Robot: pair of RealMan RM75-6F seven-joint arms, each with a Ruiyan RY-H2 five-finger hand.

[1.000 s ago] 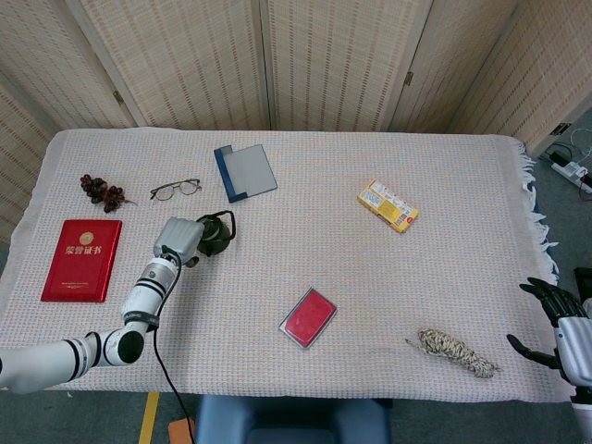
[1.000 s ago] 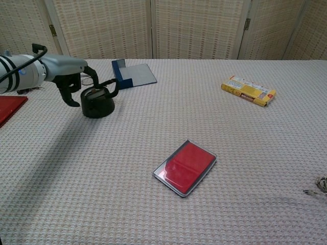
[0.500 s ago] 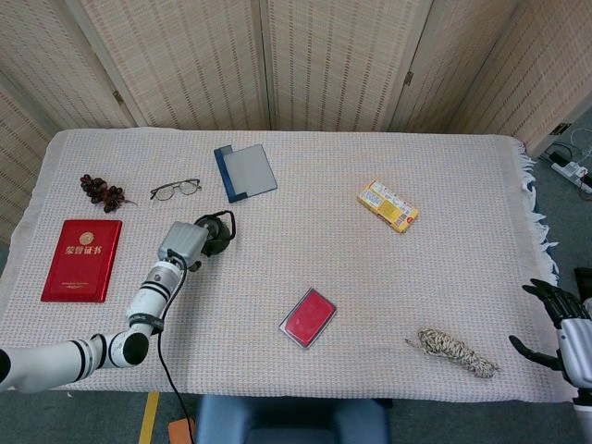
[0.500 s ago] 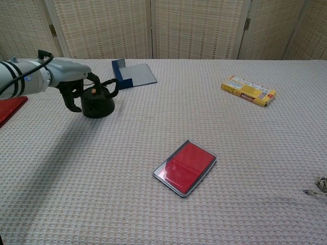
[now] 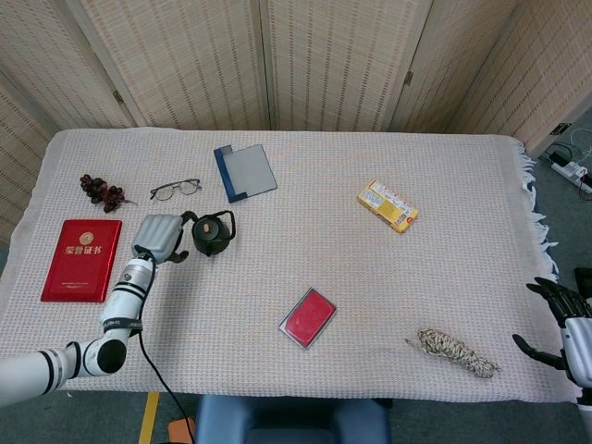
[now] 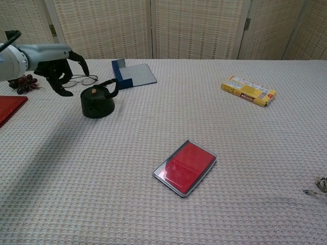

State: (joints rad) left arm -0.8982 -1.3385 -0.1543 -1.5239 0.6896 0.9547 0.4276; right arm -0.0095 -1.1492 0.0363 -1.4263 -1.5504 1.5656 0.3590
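Left hand (image 6: pixel 60 73) hovers just beside the small black round teapot (image 6: pixel 97 102), fingers spread and empty, poised level with its lid.

Woven reed folding screens (image 5: pixel 305 65) stand behind a table draped in a pale knitted cloth (image 5: pixel 370 296), grey floor (image 5: pixel 564 199) alongside.

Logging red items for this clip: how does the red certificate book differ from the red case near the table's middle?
The red certificate book is larger, matte, with gold lettering; the red case is smaller, glossy, with a silver rim. The book lies square at the far left beside the left hand; the case lies turned at an angle. Both lie flat, touched by neither hand.
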